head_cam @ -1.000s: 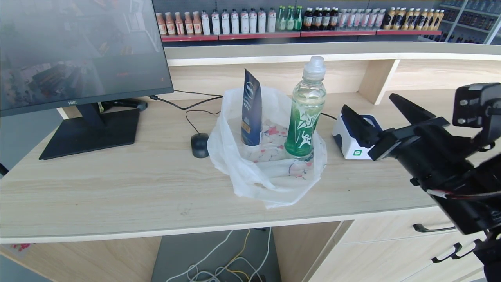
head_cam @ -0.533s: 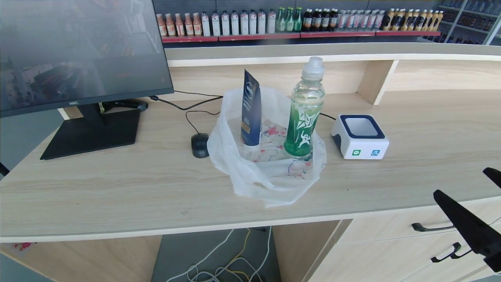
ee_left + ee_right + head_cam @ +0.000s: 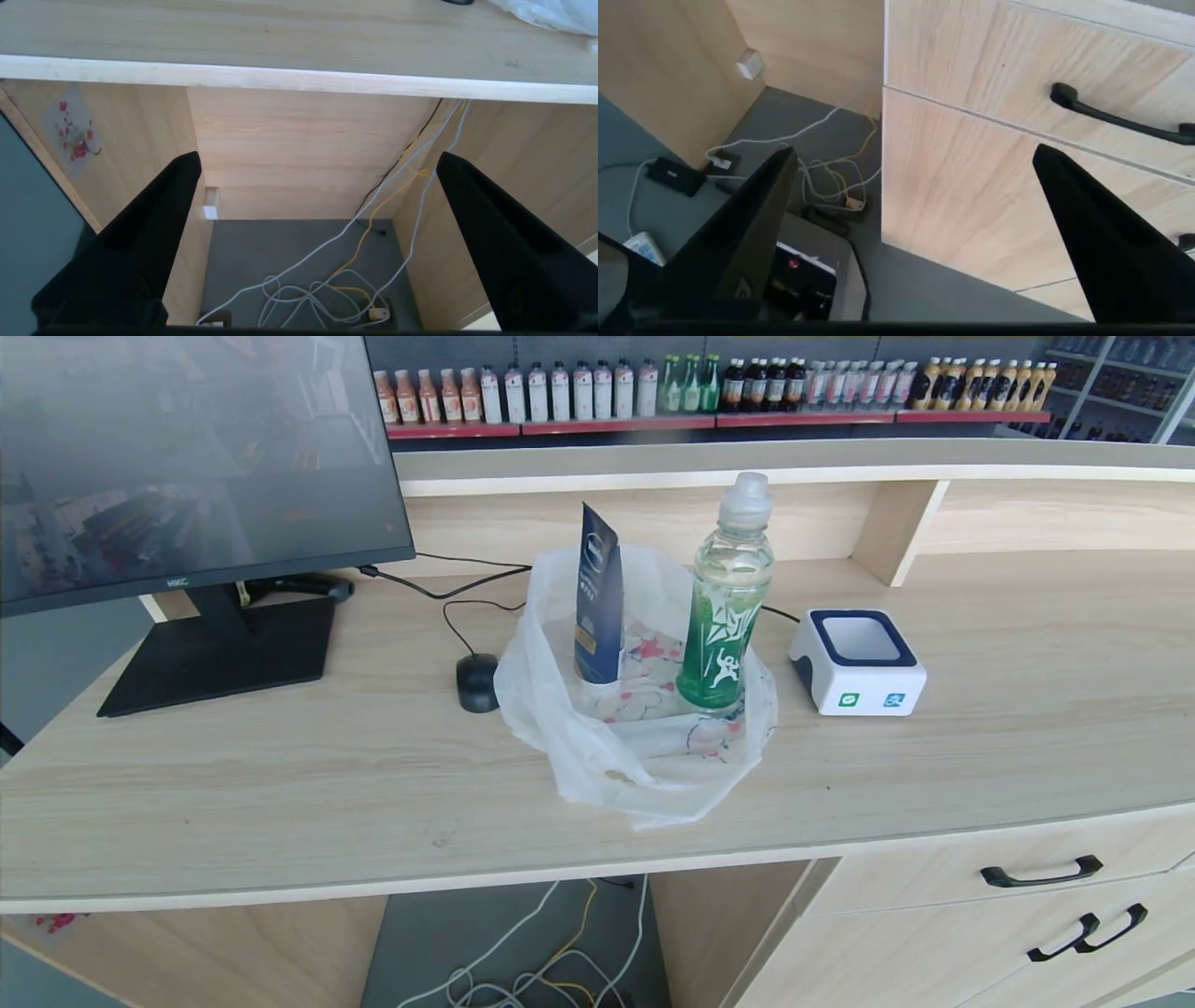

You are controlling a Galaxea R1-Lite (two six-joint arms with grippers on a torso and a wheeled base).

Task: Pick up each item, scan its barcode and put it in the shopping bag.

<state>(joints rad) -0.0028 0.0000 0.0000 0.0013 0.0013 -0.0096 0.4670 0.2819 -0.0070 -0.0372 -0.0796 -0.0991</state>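
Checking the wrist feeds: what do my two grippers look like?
The left gripper and the right gripper look alike: each has two matte black fingers, wide at the base, tapering to a blunt tip. No cables show on the fingers.

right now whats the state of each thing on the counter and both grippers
shopping bag: open, slumped on the counter
green bottle: upright in the bag, capped
blue tube: upright in the bag
scanner: bare, nothing over it
drawers: shut
left gripper: open, empty
right gripper: open, empty
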